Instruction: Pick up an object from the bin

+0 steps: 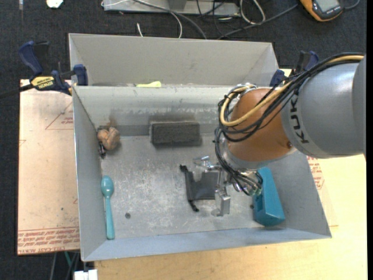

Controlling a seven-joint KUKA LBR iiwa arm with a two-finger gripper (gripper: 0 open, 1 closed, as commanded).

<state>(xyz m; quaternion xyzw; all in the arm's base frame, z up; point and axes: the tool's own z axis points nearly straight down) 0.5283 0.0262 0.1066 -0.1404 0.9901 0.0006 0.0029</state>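
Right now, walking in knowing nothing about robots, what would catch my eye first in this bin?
The big grey arm with its orange wrist cover reaches in from the right; its gripper sits low over a black angular piece at the front middle of the bin. Next the colours: a turquoise spoon front left, a blue block front right.
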